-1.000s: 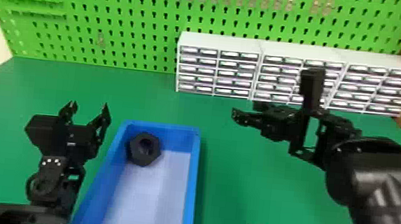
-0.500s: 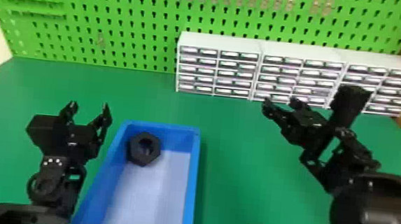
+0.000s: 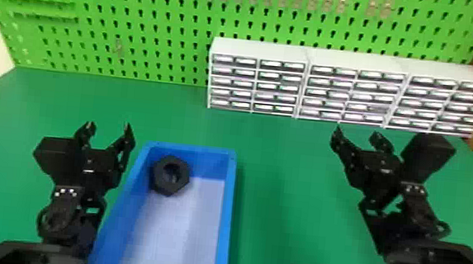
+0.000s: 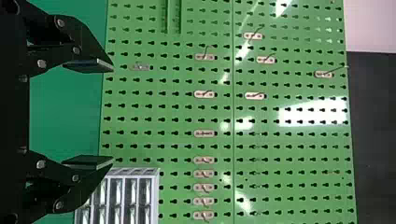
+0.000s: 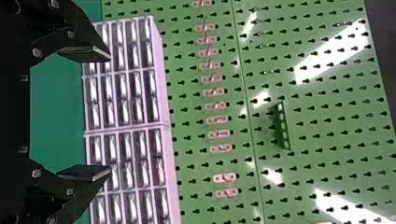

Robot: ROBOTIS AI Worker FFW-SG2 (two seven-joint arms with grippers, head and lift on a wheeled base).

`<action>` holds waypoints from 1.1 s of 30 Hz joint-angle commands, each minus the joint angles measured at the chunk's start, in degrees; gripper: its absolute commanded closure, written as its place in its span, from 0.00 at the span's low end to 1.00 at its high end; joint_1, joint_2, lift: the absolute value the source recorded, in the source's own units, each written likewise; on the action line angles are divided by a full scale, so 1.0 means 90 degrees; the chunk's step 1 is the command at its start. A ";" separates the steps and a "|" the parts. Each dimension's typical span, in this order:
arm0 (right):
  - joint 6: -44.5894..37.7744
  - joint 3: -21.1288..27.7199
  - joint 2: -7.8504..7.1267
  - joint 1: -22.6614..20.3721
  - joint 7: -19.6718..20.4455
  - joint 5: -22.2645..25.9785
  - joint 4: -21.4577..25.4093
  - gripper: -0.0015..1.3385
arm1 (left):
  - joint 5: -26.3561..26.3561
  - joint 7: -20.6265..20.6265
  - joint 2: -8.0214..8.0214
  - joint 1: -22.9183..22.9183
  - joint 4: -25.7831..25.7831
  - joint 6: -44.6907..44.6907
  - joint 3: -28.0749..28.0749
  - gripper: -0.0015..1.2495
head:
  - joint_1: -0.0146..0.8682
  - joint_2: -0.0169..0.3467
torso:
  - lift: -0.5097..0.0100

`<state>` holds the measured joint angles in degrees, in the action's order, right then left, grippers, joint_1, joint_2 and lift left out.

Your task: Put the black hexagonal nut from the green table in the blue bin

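Black hexagonal nut (image 3: 180, 185): in far left corner of blue bin (image 3: 226, 224)
Left claw (image 3: 108, 127): released, beside bin
Right claw (image 3: 356, 140): released, above counter (image 3: 282, 167)

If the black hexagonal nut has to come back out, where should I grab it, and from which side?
Approach the nut from above, since the blue bin walls it in. I'd pinch the right-hand part of its ring: the hole faces up and may admit a fingertip, and the outer side there faces open floor, while its left side crowds the corner.
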<state>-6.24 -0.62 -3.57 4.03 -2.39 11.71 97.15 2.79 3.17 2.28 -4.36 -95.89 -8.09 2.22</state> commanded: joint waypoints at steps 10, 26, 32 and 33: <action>0.0644 -0.0224 -0.0053 -0.0096 0.0266 -0.0451 -0.0404 0.32 | 0.0100 0.0009 0.0000 -0.0082 -0.0020 0.0000 -0.0081 0.43 | 0.76 0.20 | 0.80; 0.0712 -0.0146 -0.0053 -0.0126 0.0276 -0.0363 -0.0384 0.32 | 0.0090 0.0009 0.0000 -0.0053 -0.0069 0.0000 -0.0140 0.43 | 0.76 0.20 | 0.80; 0.0712 -0.0146 -0.0063 -0.0126 0.0276 -0.0334 -0.0384 0.32 | 0.0090 0.0009 0.0000 -0.0053 -0.0069 0.0020 -0.0159 0.43 | 0.76 0.20 | 0.80; 0.0712 -0.0156 -0.0063 -0.0116 0.0276 -0.0344 -0.0384 0.32 | 0.0129 0.0028 0.0000 -0.0063 -0.0069 0.0039 -0.0169 0.43 | 0.76 0.20 | 0.80</action>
<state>0.18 -1.88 -4.05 2.89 0.10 8.64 93.68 3.34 3.25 2.29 -4.77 -96.56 -8.06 0.81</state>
